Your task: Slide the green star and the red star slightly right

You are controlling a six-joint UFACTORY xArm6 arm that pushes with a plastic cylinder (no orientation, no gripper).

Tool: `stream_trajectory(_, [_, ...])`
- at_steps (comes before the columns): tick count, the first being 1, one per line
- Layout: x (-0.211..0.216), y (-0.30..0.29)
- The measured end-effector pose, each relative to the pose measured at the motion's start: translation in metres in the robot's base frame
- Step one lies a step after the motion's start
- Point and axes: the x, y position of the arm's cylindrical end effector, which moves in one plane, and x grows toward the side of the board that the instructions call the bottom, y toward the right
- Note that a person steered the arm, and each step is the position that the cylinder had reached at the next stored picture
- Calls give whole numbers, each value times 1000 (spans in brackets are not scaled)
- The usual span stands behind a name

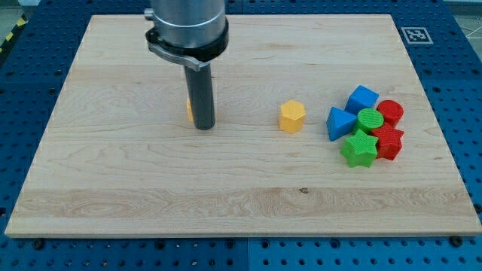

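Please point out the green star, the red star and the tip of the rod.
green star (359, 150), camera view, its top face.
red star (390, 141), camera view, its top face.
my tip (204, 126), camera view, rod's lower end.

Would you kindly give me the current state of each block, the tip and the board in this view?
my tip: on the board, left of all visible clustered blocks, touching none of them.
yellow block: mostly hidden behind the rod.
yellow hexagon: alone, mid-board.
blue triangle: cluster's left edge.
blue cube: cluster's top.
green cylinder: cluster's centre.
red cylinder: cluster's right.
green star: cluster's bottom, beside the red star.
board: flat, wooden.
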Motion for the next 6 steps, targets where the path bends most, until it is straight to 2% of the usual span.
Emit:
stream_trajectory(2, [10, 104])
stream_trajectory(3, [17, 130])
stream_trajectory(4, [41, 137])
stream_trajectory(5, [48, 185])
stream_trajectory(6, [40, 198])
